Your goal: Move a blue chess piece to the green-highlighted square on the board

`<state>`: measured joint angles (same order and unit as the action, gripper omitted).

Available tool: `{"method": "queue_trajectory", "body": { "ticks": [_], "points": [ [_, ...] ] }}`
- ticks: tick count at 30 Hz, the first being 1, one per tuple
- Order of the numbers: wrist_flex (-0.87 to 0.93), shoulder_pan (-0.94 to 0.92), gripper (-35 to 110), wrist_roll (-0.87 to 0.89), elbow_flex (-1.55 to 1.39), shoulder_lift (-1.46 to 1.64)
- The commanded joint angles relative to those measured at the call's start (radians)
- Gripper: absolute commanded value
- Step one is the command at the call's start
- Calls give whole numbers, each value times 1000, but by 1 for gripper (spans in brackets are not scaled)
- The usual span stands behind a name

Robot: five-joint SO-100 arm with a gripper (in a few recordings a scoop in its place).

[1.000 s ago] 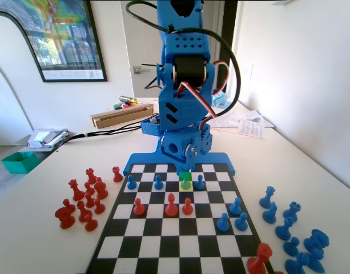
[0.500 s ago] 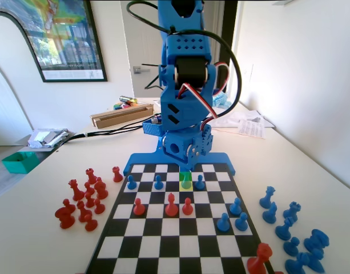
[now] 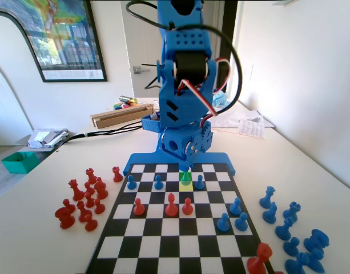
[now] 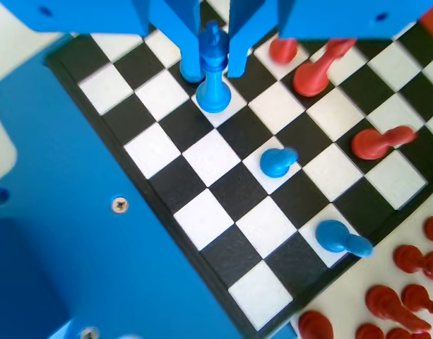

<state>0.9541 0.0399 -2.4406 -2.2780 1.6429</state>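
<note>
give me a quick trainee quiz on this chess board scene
1. True or false: the blue chess piece stands upright between the jaws of the tool.
2. In the fixed view, what colour are the spare pieces lying left of the board? A red, B blue, C green.
3. Fill in: in the fixed view, the tool hangs over a square highlighted in ___.

Key: 1 true. 2 A. 3 green, the green-highlighted square.
</note>
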Motion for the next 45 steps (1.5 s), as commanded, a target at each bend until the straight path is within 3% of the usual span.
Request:
{"method": "queue_trajectory", "body": {
  "ticks": [1, 7, 34, 45],
  "points": [
    [118, 21, 1, 5, 86, 52],
    [130, 34, 1, -3, 12, 133],
    [-138, 35, 1, -17, -242, 201],
    [-123, 32, 16, -2, -215, 198]
  ]
}}
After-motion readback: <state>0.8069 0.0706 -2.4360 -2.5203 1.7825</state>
